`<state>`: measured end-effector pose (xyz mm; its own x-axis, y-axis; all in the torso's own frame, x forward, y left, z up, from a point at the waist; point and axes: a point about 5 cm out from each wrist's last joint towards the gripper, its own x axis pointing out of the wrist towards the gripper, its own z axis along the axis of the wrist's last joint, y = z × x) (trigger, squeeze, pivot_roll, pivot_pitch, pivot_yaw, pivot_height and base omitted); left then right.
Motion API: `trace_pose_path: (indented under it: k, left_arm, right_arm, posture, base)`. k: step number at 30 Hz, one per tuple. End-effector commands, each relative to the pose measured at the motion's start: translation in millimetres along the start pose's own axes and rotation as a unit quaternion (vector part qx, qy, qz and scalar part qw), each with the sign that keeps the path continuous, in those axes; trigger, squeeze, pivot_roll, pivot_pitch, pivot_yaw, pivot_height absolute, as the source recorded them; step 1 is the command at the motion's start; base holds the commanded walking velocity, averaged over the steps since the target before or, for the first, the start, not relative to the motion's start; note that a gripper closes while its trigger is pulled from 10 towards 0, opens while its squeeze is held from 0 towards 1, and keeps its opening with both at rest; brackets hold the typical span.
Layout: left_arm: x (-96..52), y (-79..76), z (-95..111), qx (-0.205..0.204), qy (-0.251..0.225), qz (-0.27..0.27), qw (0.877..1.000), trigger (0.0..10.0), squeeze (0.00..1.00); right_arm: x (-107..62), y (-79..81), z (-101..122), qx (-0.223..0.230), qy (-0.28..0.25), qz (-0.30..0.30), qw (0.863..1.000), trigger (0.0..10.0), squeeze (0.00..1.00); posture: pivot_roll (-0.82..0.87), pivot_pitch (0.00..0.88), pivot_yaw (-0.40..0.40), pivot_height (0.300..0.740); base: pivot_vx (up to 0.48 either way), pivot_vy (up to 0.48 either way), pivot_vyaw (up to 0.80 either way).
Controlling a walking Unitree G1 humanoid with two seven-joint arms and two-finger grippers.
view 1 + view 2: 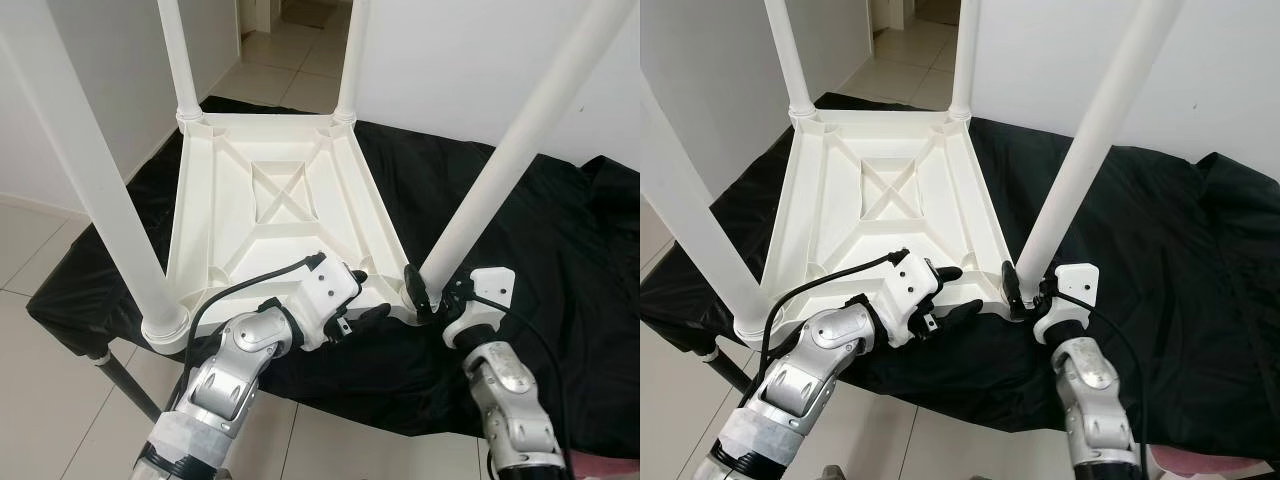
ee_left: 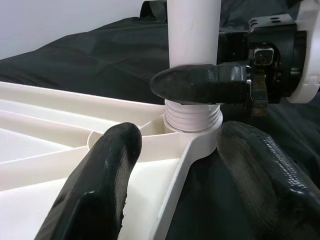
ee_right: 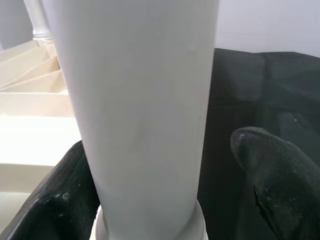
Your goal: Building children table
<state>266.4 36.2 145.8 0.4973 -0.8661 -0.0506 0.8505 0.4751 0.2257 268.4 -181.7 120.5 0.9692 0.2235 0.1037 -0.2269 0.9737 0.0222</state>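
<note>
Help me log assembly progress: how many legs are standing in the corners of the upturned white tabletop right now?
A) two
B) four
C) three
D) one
B: the upturned tabletop has a leg rising from each corner, two far ones and two near ones; the right gripper has its fingers around the base of the near right leg.
</note>
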Motion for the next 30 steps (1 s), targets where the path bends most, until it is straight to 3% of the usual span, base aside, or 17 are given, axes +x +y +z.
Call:
trace_pose_path:
  k: [1, 4, 8, 9, 10, 12, 13, 26, 27, 30]
  left_arm:
    - [2.9, 1.4, -1.1, 0.003, 0.004, 0.018, 1.0, 10.0, 0.0]
    - [4.1, 2.2, -0.4, 0.005, 0.003, 0.016, 1.0, 10.0, 0.0]
    - [4.3, 1.8, 0.1, 0.006, 0.002, 0.016, 1.0, 10.0, 0.0]
    - [4.3, 1.8, 0.1, 0.006, 0.002, 0.016, 1.0, 10.0, 0.0]
    - [4.3, 1.5, 0.1, 0.006, 0.002, 0.015, 1.0, 10.0, 0.0]
    - [4.2, 1.4, 0.1, 0.007, 0.002, 0.015, 1.0, 10.0, 0.0]
    - [4.1, 1.5, -0.1, 0.007, 0.002, 0.016, 1.0, 10.0, 0.0]
    - [4.3, 0.9, -0.1, 0.008, 0.002, 0.014, 1.0, 10.0, 0.0]
    - [4.5, 1.1, -0.1, 0.008, 0.001, 0.013, 1.0, 10.0, 0.0]
    - [4.8, 1.2, -0.1, 0.009, 0.001, 0.011, 1.0, 10.0, 0.0]
  right_arm:
    - [2.0, -0.9, -1.6, 0.003, 0.01, 0.02, 1.0, 10.0, 0.0]
    - [9.3, 1.6, 1.0, -0.012, 0.014, 0.087, 0.996, 10.0, 0.0]
    - [15.5, 3.0, -1.9, -0.032, 0.027, 0.139, 0.989, 7.5, 0.0]
    - [15.5, 3.0, -1.9, -0.032, 0.027, 0.139, 0.989, 7.5, 0.0]
    - [16.7, 3.1, -3.0, -0.036, 0.031, 0.148, 0.988, 2.4, 0.0]
    - [17.6, 2.3, -3.9, -0.038, 0.032, 0.149, 0.988, 2.4, 0.0]
    - [18.2, 1.1, -5.0, -0.038, 0.034, 0.148, 0.988, 0.0, 0.0]
    - [7.5, -7.7, -14.7, -0.031, 0.052, 0.144, 0.988, 0.0, 0.0]
    - [7.8, -6.5, -14.1, -0.028, 0.05, 0.142, 0.988, 10.0, 0.0]
    - [8.7, -4.6, -12.3, -0.017, 0.044, 0.125, 0.991, 10.0, 0.0]
  posture:
    - [-0.06, 0.0, -0.064, 0.74]
    - [-0.06, 0.0, -0.065, 0.74]
    - [-0.06, 0.0, -0.065, 0.74]
    - [-0.06, 0.0, -0.065, 0.74]
    - [-0.06, 0.0, -0.066, 0.74]
    - [-0.05, 0.0, -0.068, 0.74]
    - [-0.05, 0.0, -0.071, 0.74]
    - [-0.05, 0.0, -0.069, 0.74]
    - [-0.06, 0.0, -0.066, 0.74]
    - [-0.06, 0.0, -0.066, 0.74]
  base:
    - [0.0, 0.0, 0.0]
    - [0.0, 0.0, 0.0]
    - [0.0, 0.0, 0.0]
    - [0.0, 0.0, 0.0]
    - [0.0, 0.0, 0.0]
    - [0.0, 0.0, 0.0]
    - [0.0, 0.0, 0.0]
    - [0.0, 0.0, 0.0]
    - [0.0, 0.0, 0.0]
    - [0.0, 0.0, 0.0]
